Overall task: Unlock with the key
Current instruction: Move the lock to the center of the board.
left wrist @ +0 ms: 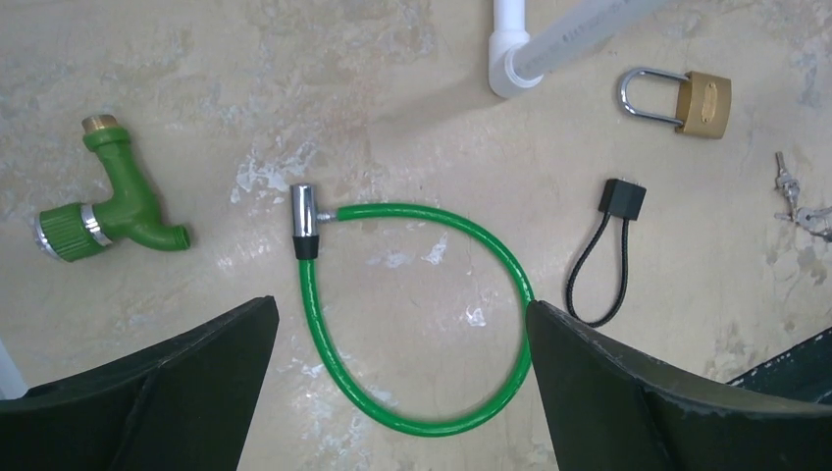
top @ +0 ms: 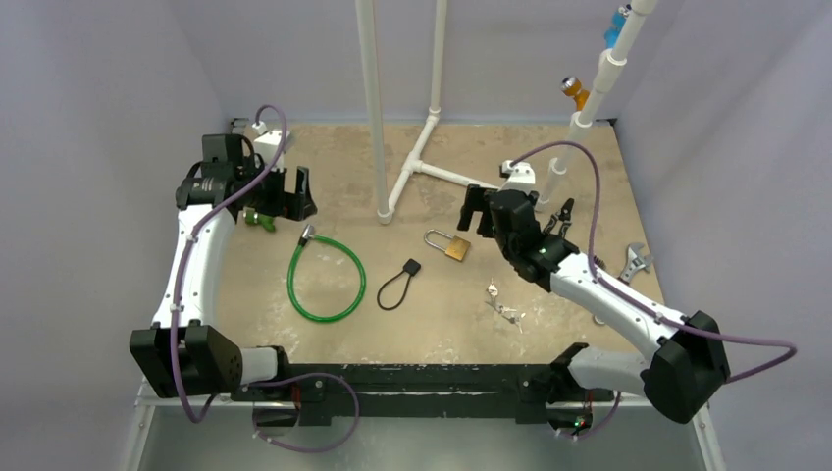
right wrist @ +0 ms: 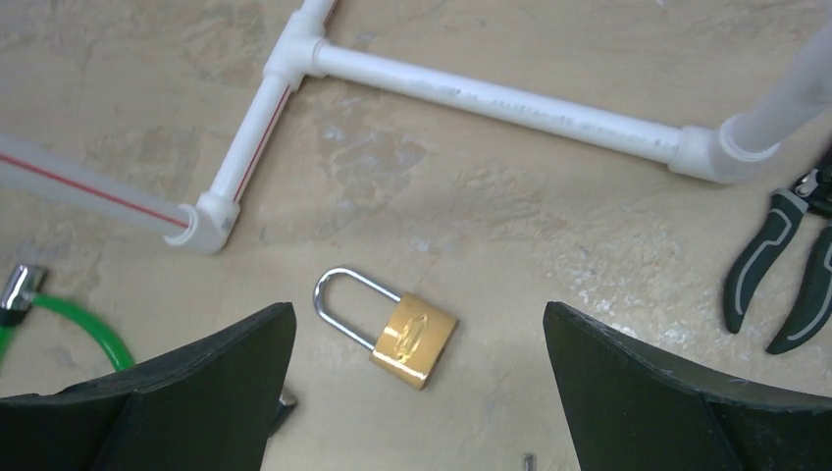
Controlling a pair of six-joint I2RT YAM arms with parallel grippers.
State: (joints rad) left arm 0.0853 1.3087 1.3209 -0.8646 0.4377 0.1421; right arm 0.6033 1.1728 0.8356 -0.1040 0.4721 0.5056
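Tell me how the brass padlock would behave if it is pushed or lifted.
The padlock lies flat on its broad side, so a push would probably slide it, not roll it. It looks like solid brass, so likely heavy for its size. Its smooth steel loop looks closed, so probably stiff but slippery.

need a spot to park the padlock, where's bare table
Bare: the near strip between green cable lock and keys; the far stretch between left claw and PVC frame. Crowded: around the padlock and black loop, and by the pliers and wrench.
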